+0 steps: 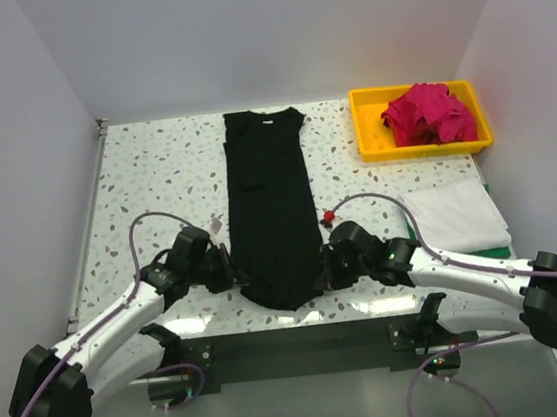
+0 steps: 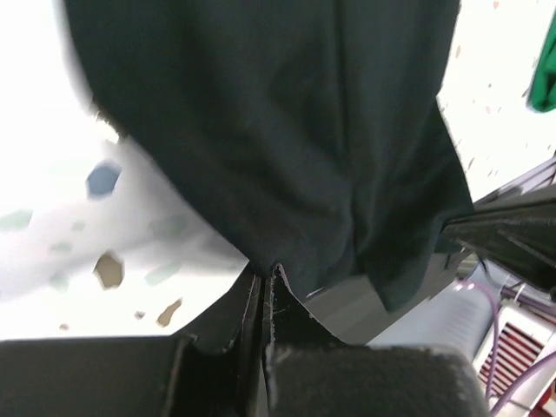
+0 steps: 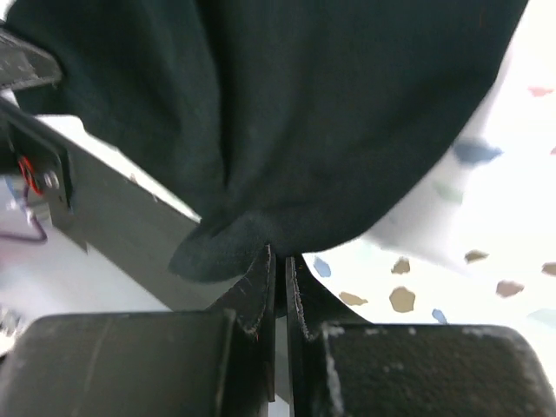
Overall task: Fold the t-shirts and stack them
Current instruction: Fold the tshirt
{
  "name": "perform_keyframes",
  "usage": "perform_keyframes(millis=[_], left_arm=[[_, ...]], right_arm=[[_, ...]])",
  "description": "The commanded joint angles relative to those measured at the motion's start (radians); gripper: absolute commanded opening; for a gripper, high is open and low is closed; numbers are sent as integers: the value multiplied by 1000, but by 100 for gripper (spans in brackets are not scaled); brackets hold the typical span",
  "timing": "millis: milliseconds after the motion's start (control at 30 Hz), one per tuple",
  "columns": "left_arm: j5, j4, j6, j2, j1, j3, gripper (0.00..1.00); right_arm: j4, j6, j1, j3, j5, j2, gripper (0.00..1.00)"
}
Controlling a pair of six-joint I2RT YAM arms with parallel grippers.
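Speckled white counter (image 1: 154,172), pale walls on three sides, arms reaching in from the near edge.

- Left hand (image 2: 263,276): fingers pressed together on the near-left hem corner of the black t-shirt (image 1: 270,199). Only a thin pinch of cloth sits between them.
- Right hand (image 3: 280,257): also clamped, on the near-right hem corner, with a small bunched lip of fabric at the tips.
- Black t-shirt: lies as a long narrow strip down the middle of the counter, sides already folded in, collar at the far end. The hem is at the near edge, just above the dark rail (image 3: 113,217) below the counter.
- Further out: magenta shirt (image 1: 429,114) heaped in the yellow tray (image 1: 372,147) at far right. White shirt (image 1: 458,216) lies flat beside the right arm, with a sliver of green shirt (image 2: 544,74) past it.

Judgement: the step in hand looks like carrying the hem toward the collar.

Risks:
- Both pinches are shallow, so a quick lift could pull a corner free and drop that side.
- If the hands rise unevenly, the strip skews and the side folds spill open.
- A low carry may drag the cloth across itself and wrinkle it.
- The hem may snag on the rail.
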Motion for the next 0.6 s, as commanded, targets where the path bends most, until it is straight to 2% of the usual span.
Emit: perform_keyframes(millis=[0,167,400,567], left_arm=[[-35,55,46,59,-2,96,0],[-104,90,75,144,26,209,0],[-25,253,75,282,179,269,0],[-73,275,101,386,215,367,0]], right_arm=[[-69,-63,-15,123,108,38,0],[-48,-132,-94,219,138,106,0],[16,-233,-176,384,214,245,0],[55,-300,-246,489,192,367,0]])
